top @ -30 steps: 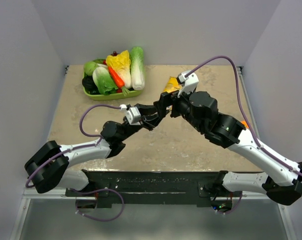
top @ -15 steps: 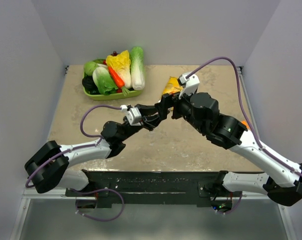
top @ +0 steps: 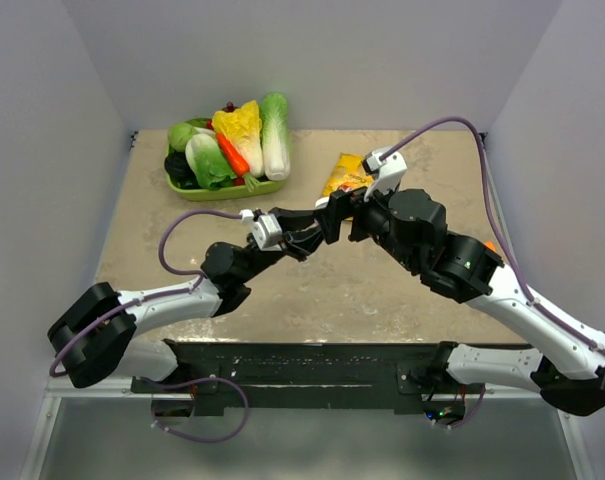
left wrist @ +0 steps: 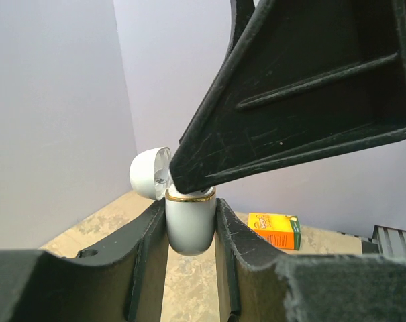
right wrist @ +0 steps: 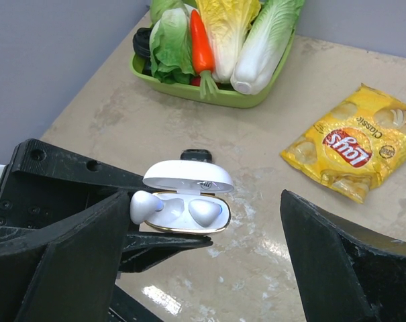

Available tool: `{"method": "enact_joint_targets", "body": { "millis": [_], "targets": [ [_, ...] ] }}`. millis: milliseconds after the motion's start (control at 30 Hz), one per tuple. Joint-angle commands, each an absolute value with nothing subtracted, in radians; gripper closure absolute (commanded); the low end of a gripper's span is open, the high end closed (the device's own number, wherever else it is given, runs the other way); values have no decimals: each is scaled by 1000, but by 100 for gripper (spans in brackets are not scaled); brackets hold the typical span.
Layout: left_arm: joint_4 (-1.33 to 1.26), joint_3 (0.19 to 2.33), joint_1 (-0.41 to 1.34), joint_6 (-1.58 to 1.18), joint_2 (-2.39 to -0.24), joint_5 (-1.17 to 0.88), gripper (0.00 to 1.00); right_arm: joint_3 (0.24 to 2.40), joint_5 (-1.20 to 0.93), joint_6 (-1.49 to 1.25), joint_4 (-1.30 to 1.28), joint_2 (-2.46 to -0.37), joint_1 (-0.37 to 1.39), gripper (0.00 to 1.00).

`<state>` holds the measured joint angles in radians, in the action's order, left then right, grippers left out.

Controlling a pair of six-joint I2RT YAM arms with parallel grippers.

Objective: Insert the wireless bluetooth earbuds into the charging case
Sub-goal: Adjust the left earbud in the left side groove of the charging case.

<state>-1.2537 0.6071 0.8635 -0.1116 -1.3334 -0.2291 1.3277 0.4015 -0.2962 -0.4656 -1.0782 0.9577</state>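
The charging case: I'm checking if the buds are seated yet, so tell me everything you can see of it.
The charging case is a white, glossy, rounded shell with a gold band at its rim. Its hinged lid stands open. The left gripper clamps its body, holding it off the table. One white earbud lies in a well; another sticks out over one end of the rim, unseated.

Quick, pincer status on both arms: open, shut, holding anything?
Left pincer: shut on the white charging case, whose lid is open.
Right pincer: open, fingers wide apart, nothing gripped.
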Motion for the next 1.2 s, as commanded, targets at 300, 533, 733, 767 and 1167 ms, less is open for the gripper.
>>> {"method": "enact_joint_targets", "body": {
  "millis": [300,533,733,767,1167],
  "targets": [
    [-1842,600,861,-92,-1284,-227,100,1310,460,-295,-495,-1026,950,7],
    [-1841,600,861,-91,-1281,-227,100,1307,456,-290,-497,-1022,950,7],
    [-1830,612,861,-92,-1279,-242,100,1296,446,-290,-494,-1014,950,6],
    [-1825,614,861,-92,-1279,-242,100,1295,448,-290,-494,-1012,950,6],
    [-1839,617,861,-87,-1273,-229,100,1293,446,-288,-500,-1003,950,5]
  ]
}}
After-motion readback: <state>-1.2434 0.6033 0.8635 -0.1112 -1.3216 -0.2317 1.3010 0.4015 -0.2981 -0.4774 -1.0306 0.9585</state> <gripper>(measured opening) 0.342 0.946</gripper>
